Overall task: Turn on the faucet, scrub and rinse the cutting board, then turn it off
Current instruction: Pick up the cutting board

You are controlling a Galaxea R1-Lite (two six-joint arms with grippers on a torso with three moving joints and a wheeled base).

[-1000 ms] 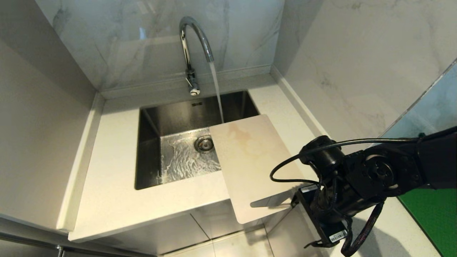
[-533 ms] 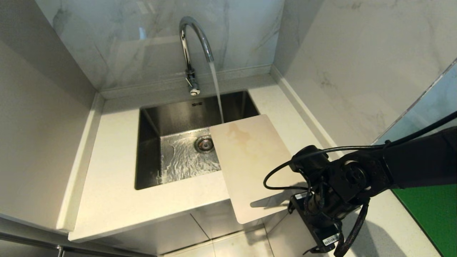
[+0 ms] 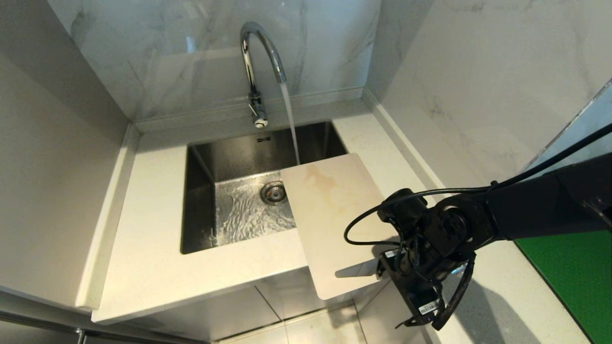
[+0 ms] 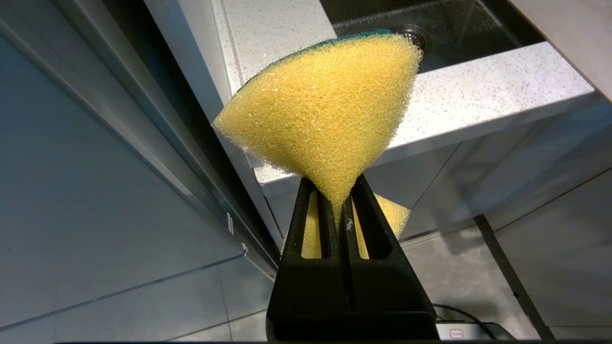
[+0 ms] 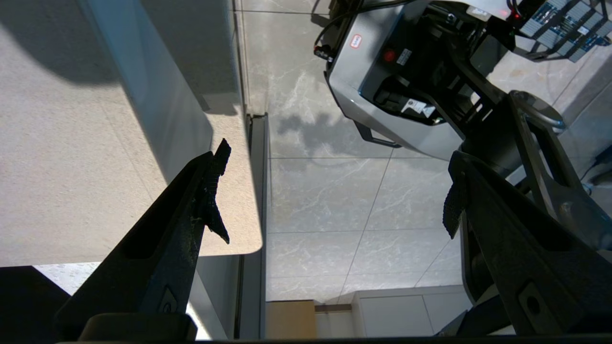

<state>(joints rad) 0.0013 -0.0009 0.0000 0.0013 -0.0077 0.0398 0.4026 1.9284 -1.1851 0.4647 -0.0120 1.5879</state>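
Head view shows the faucet (image 3: 258,62) at 12 o'clock behind the sink (image 3: 201,200), its arched spout pouring a thin stream of water (image 3: 290,124) that falls just beside the far edge of the cutting board (image 3: 334,220). That cream board, marked with brownish stains, lies at about 4 o'clock from the drain (image 3: 274,192), its far end reaching over the sink's right side and its near end overhanging the front edge of the countertop (image 3: 148,248). Water ripples across the sink floor around the drain. At 4 o'clock in this view the right arm reaches in from the right, its wrist beside the board's near right corner. Right wrist view shows the right gripper (image 5: 334,196) with its jaws spread wide and nothing between them; one finger (image 5: 210,191) lies over the board's rounded corner (image 5: 119,181), with floor tiles (image 5: 325,191) in the gap. Left wrist view shows the left gripper (image 4: 340,200) clamped tight on a yellow sponge (image 4: 320,105), pinched to a fan shape, held up above the counter's front edge.
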